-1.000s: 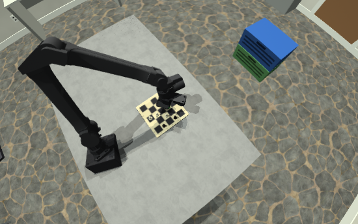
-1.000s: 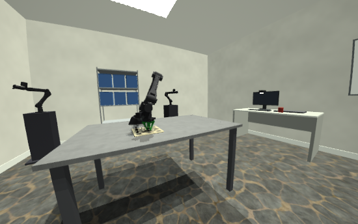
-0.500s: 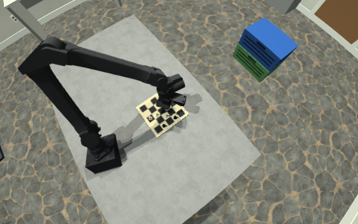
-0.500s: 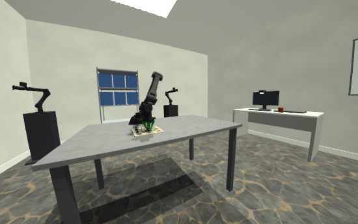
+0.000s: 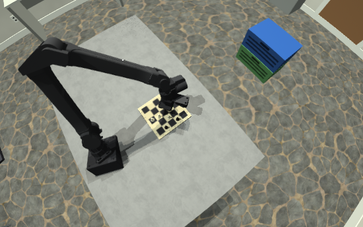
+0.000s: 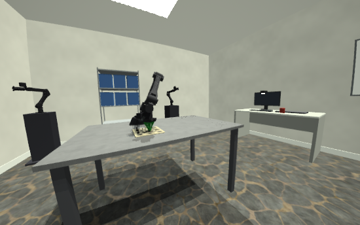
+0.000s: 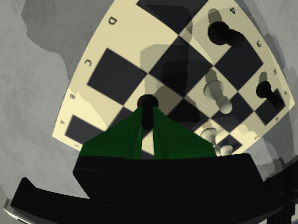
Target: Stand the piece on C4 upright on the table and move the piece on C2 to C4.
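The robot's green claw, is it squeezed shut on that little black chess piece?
Yes, shut on it. In the wrist view the green fingers press together around the dark piece, whose round base shows beyond the fingertips.

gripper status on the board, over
Gripper shut on black piece, low over the chessboard. Other pieces stand close beside. Piece not yet lifted off.
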